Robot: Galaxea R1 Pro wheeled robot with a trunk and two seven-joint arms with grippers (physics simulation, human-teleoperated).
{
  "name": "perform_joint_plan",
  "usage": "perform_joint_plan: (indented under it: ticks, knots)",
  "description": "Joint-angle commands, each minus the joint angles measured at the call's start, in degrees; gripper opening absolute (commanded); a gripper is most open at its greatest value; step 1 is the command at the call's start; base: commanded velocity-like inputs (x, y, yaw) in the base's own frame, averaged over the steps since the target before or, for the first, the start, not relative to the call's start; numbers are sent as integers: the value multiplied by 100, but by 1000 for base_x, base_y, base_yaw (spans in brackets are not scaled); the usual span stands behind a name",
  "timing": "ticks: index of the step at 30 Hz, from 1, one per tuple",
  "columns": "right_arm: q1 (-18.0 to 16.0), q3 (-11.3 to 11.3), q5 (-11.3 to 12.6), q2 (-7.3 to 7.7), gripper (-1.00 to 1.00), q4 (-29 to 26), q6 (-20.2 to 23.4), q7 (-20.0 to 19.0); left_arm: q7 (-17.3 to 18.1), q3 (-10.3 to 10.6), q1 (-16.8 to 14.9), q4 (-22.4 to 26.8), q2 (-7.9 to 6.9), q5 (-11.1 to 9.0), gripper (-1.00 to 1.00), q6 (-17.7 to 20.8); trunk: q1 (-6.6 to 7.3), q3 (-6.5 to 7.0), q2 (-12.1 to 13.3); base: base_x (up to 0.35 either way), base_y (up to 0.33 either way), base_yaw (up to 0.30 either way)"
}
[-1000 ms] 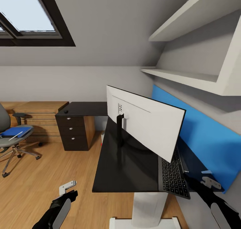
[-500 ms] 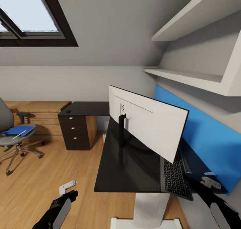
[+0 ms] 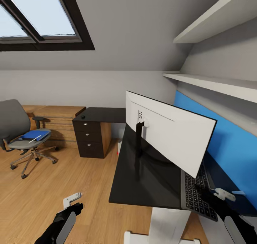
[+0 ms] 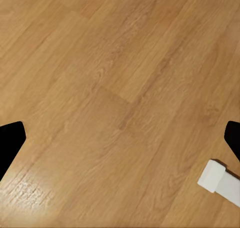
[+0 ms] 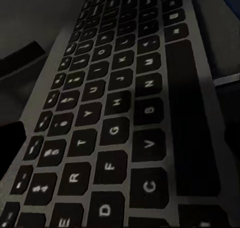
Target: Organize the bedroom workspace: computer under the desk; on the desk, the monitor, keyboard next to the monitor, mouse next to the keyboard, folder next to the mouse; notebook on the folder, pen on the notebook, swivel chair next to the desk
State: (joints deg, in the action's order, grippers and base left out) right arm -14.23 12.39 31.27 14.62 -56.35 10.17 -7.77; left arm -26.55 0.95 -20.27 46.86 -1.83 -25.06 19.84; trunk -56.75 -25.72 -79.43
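desk point(image 3: 150, 172) sits at centre-right of the head view, glossy black top, blue back panel point(image 3: 228, 144) along its far side, white leg point(image 3: 167, 224) below. monitor point(image 3: 171, 137) stands on the desk on its black stand, white back facing the camera, tilted. keyboard point(image 3: 198, 192) lies on the desk between the monitor and the blue panel, partly hidden by the screen; the right wrist view has its dark keys point(image 5: 115, 133) very close, lettering readable. right gripper point(image 3: 223, 194) hangs just above the near end of the keyboard, cannot tell whether its fingers are apart or together, or whether it touches the keys. left gripper point(image 3: 71, 199) is low over the wood floor point(image 3: 53, 194) at the near left of the desk, holding nothing; in the left wrist view the two dark fingertips point(image 4: 10, 143) sit at opposite edges, wide apart, with floor between and a white foot point(image 4: 220, 180) at one corner. swivel chair point(image 3: 23, 137) is far left, well apart from the desk, with the blue folder point(image 3: 34, 135) flat on its seat and the white pen point(image 3: 34, 139) lying across the folder. small black mouse point(image 3: 83, 117) sits on the far wing of the desk above a dark drawer unit point(image 3: 89, 138). low wooden shelving point(image 3: 53, 124) runs behind the chair. skylight point(image 3: 39, 15) upper left, white wall shelves point(image 3: 214, 83) upper right.
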Motion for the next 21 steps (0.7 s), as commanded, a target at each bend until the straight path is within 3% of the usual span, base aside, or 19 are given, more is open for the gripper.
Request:
perform_joint_plan:
  ticks: [1,8,21]
  knots:
    - [-1,12,45,-2,100,-7,38,-23,-35,10,-4,6,-2,-42,100,20,0,-7,-4,0,0,248]
    - [-1,9,45,-3,100,-7,38,-23,-31,10,-4,-1,-2,-43,100,20,0,-7,-4,-1,2,214]
    - [-1,4,34,-3,100,-7,35,-11,-29,10,-4,-1,-2,-42,100,22,0,-7,-4,-111,158,16]
